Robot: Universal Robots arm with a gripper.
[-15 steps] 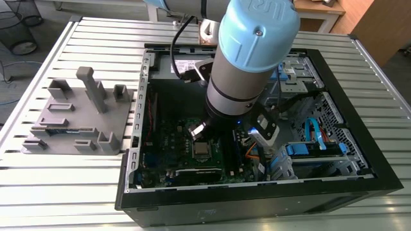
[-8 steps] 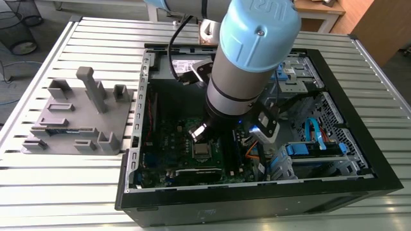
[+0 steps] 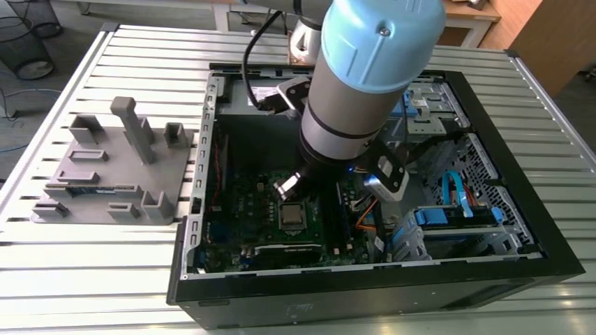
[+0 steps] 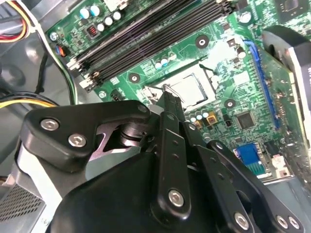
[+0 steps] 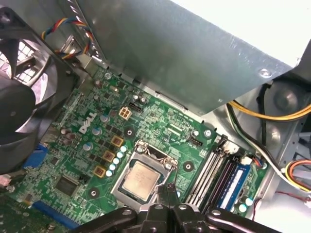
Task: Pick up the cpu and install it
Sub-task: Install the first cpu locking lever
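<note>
The hand (image 5: 168, 189) hung low inside the computer case (image 3: 373, 279), and its two thin fingers were pressed together with nothing seen between them. I think they were together because there was nothing left to carry. Just past the fingertips, almost under them, the cpu (image 5: 141, 178) lay flat in the socket (image 5: 153, 150), with its shiny top facing up. It looked to be put in already, and it lay flat and square so that it fitted inside the silver frame. A thin metal wire from the frame stood right by the fingertips in the second wrist view, but I could not tell if the hand touched it. The socket sat on the green board (image 5: 155, 114), which spread out under the hand on all sides. Close to one side of the hand ran the long memory slots (image 5: 209, 170). A little farther off on the other side was the black fan (image 5: 17, 107). Yellow and other cables (image 5: 262, 114) curled beyond the slots, and a grey metal wall (image 5: 194, 53) rose behind the board. These things made a tight space, so the arm (image 3: 363, 77) came in from above. Far from the hand, outside the case, the grey tray (image 3: 93, 181) rested on the counter (image 3: 93, 279).
</note>
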